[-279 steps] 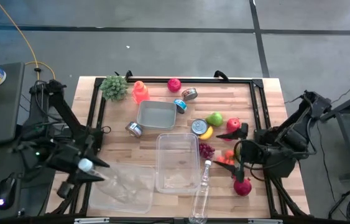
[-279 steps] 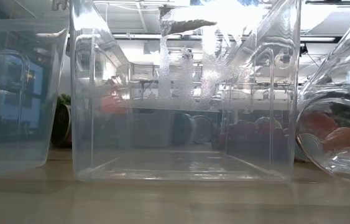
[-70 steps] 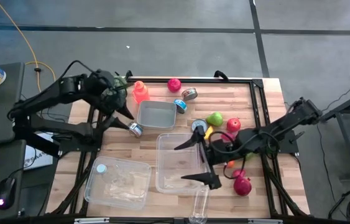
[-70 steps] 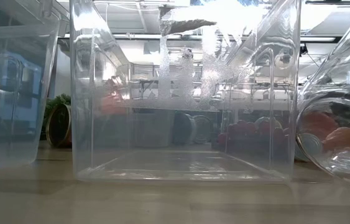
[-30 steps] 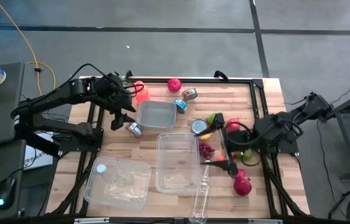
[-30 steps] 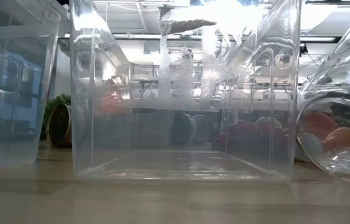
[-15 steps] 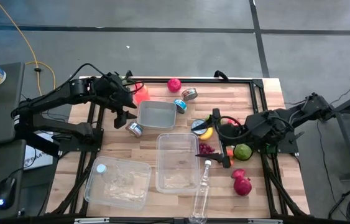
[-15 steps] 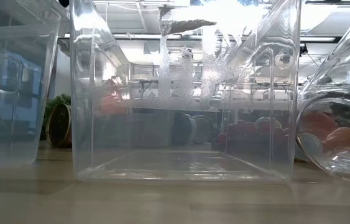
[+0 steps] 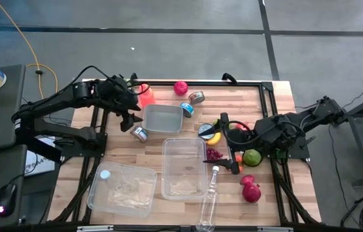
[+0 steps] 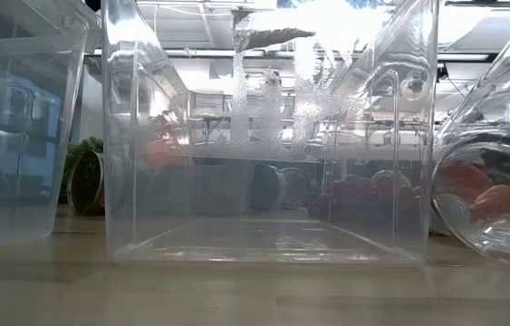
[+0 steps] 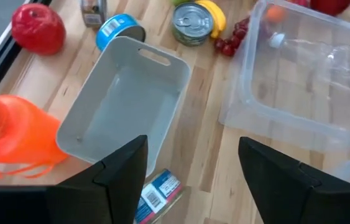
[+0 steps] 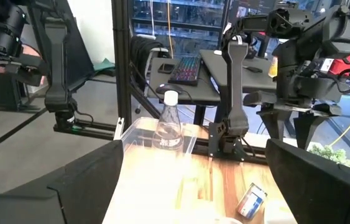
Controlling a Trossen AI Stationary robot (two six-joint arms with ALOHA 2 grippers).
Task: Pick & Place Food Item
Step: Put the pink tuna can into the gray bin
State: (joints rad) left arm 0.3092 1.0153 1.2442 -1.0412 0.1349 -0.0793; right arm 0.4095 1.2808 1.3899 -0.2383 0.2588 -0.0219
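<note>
A wooden surface point(image 9: 278, 109) made of light planks is seen from above. A grey plastic bin point(image 9: 162, 119) with rounded corners is placed toward its back, left of the middle. The left gripper point(image 9: 129, 121) is held just beside that bin, over a small round can point(image 9: 140, 134), with its fingers spread and nothing held. A clear plastic box point(image 9: 184, 167) is set nearer the front. A round green apple point(image 9: 252, 156) is seen near the right gripper point(image 9: 227, 143), whose fingers are spread wide around nothing.

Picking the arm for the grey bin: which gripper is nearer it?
Left. The left gripper hovers right beside the grey bin, above a tipped can. The right gripper is across the table by the banana.
</note>
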